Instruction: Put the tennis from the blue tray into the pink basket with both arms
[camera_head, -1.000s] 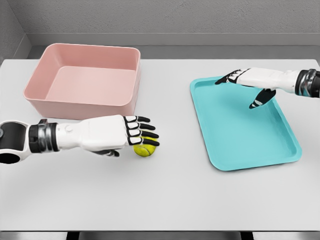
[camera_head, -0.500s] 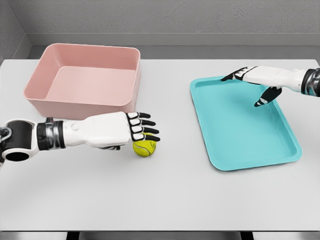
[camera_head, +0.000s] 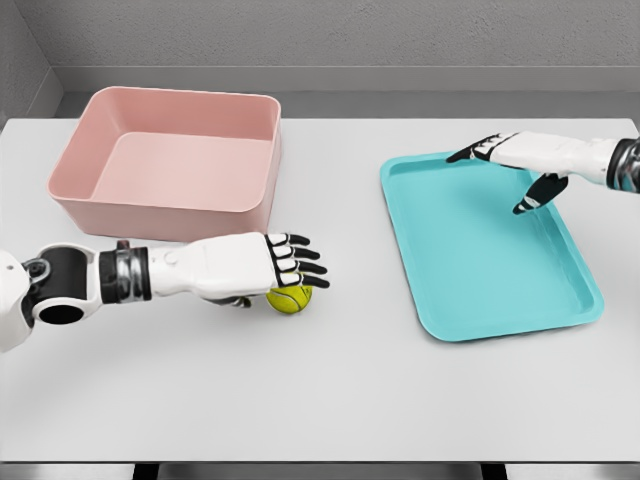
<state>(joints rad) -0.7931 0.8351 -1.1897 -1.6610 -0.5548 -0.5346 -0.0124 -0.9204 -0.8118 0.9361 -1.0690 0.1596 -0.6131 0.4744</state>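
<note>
The white table (camera_head: 330, 400) fills most of the frame. At upper left sits the pink basket (camera_head: 170, 165), open-topped and empty, ready to receive. The blue tray (camera_head: 485, 250) lies at centre right, also bare. Above its far edge hovers the right hand (camera_head: 515, 160), fingers spread and holding nothing. The left hand (camera_head: 250, 268) lies over the tennis ball (camera_head: 290, 298) at the frame's centre, on the table, fingers extended over its top, not yet wrapped around it.

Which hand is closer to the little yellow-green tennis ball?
The left hand: its spread fingers hang just over the yellow-green tennis ball on the white table. The right hand is far off, above the blue plastic tray.
</note>
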